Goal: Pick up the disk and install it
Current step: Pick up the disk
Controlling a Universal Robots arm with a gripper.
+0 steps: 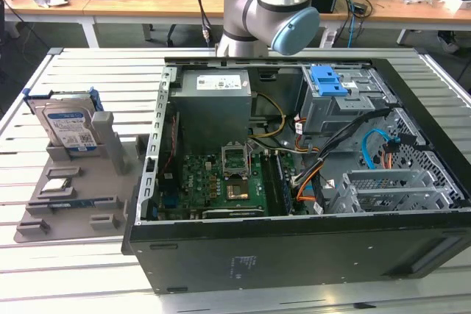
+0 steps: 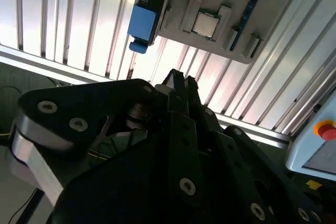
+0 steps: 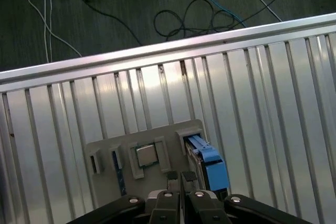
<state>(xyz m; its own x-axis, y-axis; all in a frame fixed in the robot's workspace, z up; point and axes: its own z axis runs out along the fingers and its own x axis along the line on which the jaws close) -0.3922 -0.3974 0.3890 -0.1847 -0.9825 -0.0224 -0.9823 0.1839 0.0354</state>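
Note:
The disk (image 1: 70, 126) stands on edge in a grey parts holder (image 1: 81, 182) on the slatted table, at the exterior view's left. It is silver, with a white-and-blue label and a blue bracket. In both wrist views my gripper (image 3: 181, 178) (image 2: 179, 80) hangs well above the holder, shut with nothing between its fingers. The first wrist view has the disk (image 3: 210, 163) close beside the fingertips. Its blue bracket end (image 2: 143, 22) shows in the second wrist view.
An open black computer case (image 1: 294, 248) lies on the table, with a grey power-supply box (image 1: 213, 101), a drive cage with a blue latch (image 1: 327, 80) and a motherboard inside. A processor chip (image 3: 146, 155) sits in the holder. A pendant with a red button (image 2: 325, 129) is nearby.

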